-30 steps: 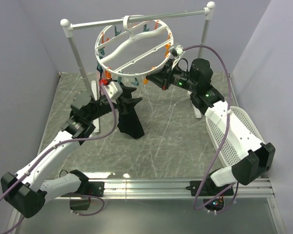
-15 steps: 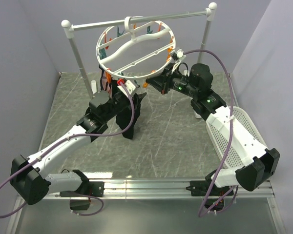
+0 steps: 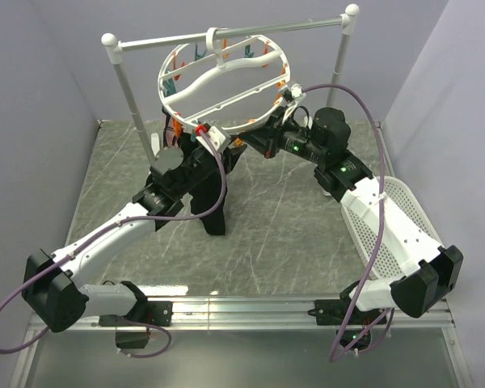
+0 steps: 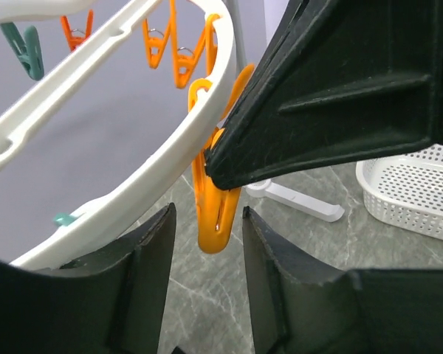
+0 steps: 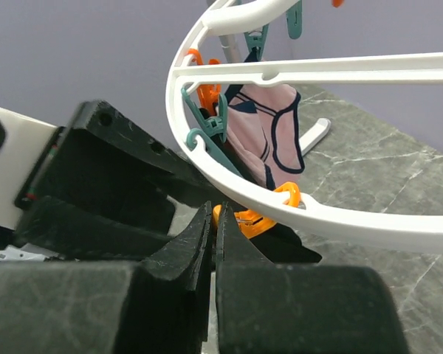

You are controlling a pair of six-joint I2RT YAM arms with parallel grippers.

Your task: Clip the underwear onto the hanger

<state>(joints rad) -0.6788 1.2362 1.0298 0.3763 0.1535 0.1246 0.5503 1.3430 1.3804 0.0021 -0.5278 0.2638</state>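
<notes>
The white hanger ring (image 3: 226, 124) hangs from the rail, with orange and teal clothespins on its rim. My left gripper (image 3: 220, 152) is under its front rim. In the left wrist view it (image 4: 207, 214) is open, with an orange clothespin (image 4: 214, 221) between its fingertips, which do not touch it. My right gripper (image 3: 244, 145) meets it from the right. In the right wrist view it (image 5: 214, 214) is shut, its tips beside that clothespin (image 5: 255, 221). The black underwear (image 3: 210, 206) hangs below the two grippers, its top edge hidden.
A pink garment (image 5: 269, 129) is clipped at the left side of the ring. The white-and-silver rail stand (image 3: 226, 32) spans the back, with a foot (image 4: 295, 198) on the marble table. A white perforated basket (image 3: 396, 218) lies at the right, under my right arm.
My left arm has moved right and forward, bringing its gripper under the ring's front rim next to the right gripper. The underwear has shifted right with it. The right gripper has barely moved.
</notes>
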